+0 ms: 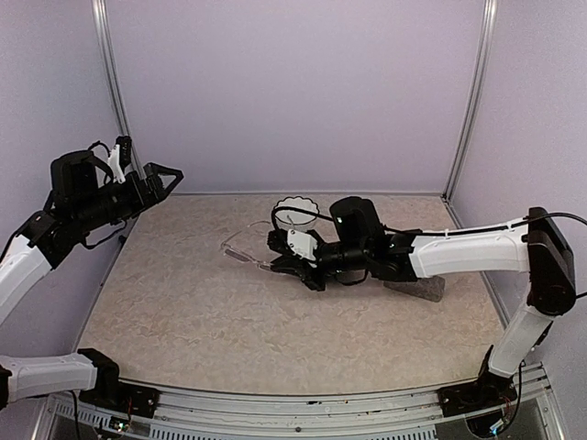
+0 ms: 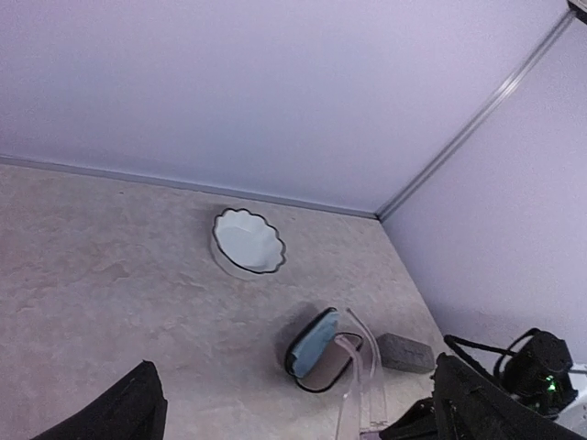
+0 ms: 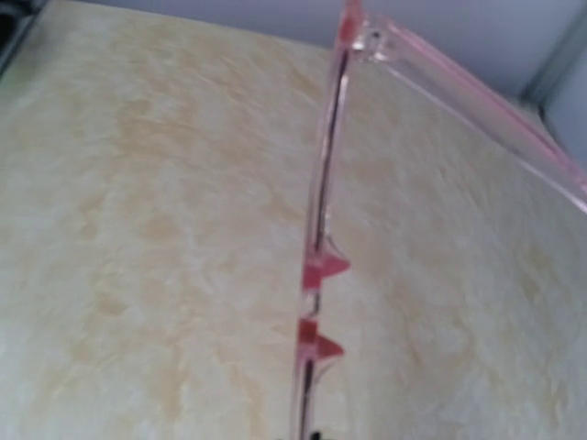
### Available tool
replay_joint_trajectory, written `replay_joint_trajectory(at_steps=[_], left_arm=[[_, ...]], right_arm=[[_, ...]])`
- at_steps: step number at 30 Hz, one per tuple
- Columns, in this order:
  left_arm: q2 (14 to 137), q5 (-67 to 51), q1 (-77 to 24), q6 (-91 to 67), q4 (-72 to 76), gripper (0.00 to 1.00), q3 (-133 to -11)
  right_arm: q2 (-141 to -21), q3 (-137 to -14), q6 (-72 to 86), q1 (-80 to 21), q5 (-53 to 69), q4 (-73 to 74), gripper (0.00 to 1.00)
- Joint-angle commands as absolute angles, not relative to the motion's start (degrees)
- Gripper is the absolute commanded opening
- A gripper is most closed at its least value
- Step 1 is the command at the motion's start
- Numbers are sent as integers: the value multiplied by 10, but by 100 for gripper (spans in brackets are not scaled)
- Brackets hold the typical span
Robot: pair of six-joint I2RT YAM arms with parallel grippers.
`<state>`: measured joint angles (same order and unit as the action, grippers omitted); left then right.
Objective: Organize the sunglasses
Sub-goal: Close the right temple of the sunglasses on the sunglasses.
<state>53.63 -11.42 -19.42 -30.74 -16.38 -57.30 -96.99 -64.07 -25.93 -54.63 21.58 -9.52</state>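
Tabletop (image 1: 183, 312): R fingers (image 1: 282, 268) pinch sunglasses (image 1: 240, 255), L fingers (image 1: 163, 171) wide.

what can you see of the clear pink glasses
The clear pink glasses have a thin translucent plastic frame, pinkish at the edges. Two small nose pads show as pink wedges in the right wrist view. One arm is swung out from its hinge. The glasses are near the middle of the table, reaching left from the right gripper, which is shut on the frame. Whether any part rests on the table cannot be told.
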Motion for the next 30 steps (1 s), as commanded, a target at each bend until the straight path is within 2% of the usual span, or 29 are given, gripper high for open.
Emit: replay_joint_trajectory(at_steps=[1,6,11,17,30], left_arm=[[552,-289,-192,-327,-64,98,-550],[596,-412,-205,-364,0,97,-526],[647,-467,-262,-377,31,98,-523],[689,-489,-334,-377,53,98,-531],[733,-495,-376,-372,59,98,-538]], right_arm=[[-917,-583,-377,-552,253,-183,0],[-880,-537,-460,-552,256,-203,0],[-848,-510,-536,-551,251,-222,0],[-834,-514,-583,-552,239,-210,0],[-799,-500,-630,-552,241,-236,0]])
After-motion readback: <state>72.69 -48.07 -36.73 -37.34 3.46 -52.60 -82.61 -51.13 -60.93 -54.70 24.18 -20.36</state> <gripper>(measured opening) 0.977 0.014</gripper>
